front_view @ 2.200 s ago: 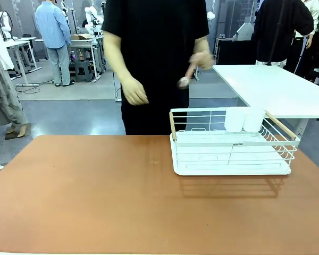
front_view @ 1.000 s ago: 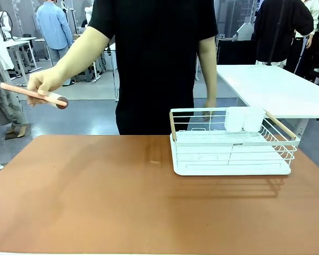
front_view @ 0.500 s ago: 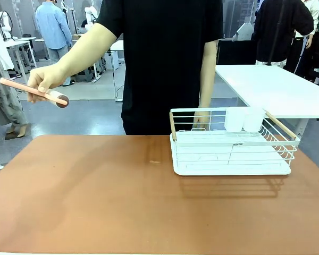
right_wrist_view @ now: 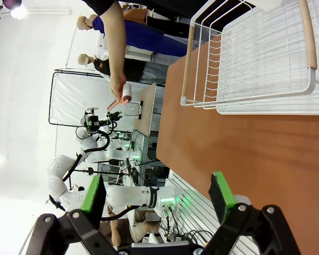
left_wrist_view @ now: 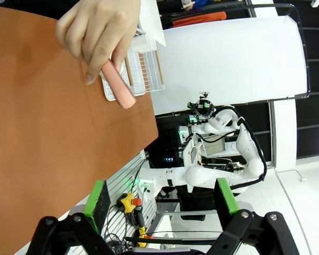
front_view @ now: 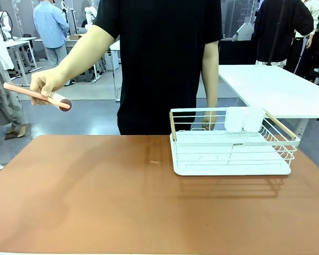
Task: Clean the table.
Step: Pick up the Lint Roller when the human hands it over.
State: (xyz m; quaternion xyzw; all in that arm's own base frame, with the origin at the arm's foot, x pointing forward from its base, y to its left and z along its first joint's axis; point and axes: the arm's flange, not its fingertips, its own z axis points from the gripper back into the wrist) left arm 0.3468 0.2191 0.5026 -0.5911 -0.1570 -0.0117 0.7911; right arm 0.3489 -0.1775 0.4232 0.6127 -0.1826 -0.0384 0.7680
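Note:
The table (front_view: 95,196) has a bare reddish-brown top, with a small pale mark (front_view: 155,161) near its middle. A person in black stands at the far side. Their hand (front_view: 45,82) holds a pink-handled tool (front_view: 34,94) with a white head and dark tip, up in the air beyond the table's far left edge. In the left wrist view the same hand (left_wrist_view: 98,32) and pink handle (left_wrist_view: 118,84) hang over the table (left_wrist_view: 42,138). My left gripper (left_wrist_view: 162,196) is open and holds nothing. My right gripper (right_wrist_view: 157,192) is open over the table (right_wrist_view: 244,159), also holding nothing.
A white wire rack (front_view: 231,142) with wooden handles stands on the table's right far side, with two white cups (front_view: 243,119) at its back. A white-topped table (front_view: 276,87) stands behind it. Other people stand far off.
The person swung the pink-handled tool from the middle right over to the far left and holds it there almost still. Their other arm has dropped behind the rack.

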